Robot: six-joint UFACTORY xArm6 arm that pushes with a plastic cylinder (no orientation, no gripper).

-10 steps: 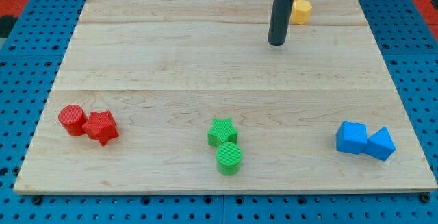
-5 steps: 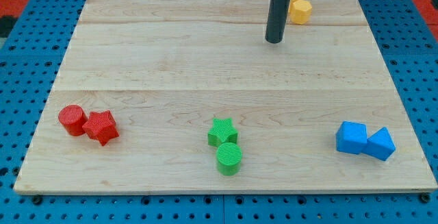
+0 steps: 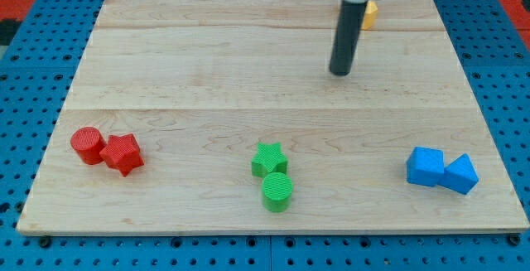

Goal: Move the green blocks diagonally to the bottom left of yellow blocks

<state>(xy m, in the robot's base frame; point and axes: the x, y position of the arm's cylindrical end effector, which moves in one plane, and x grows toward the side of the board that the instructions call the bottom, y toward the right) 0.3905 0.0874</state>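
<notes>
Wooden board [image 3: 207, 72], contents from the view's left: red cylinder [image 3: 86, 145] touching red star [image 3: 122, 153], near the bottom-left corner; green star [image 3: 269, 158] with green cylinder [image 3: 277, 191] touching just below it, bottom centre; my tip [image 3: 340, 72] in the upper half, well apart from both green blocks, touching no block, no jaws fitted, holding nothing; yellow block [image 3: 368, 14] behind the rod at the top edge, shape unclear; blue cube [image 3: 425, 166] touching a second blue block [image 3: 460, 174], bottom right
</notes>
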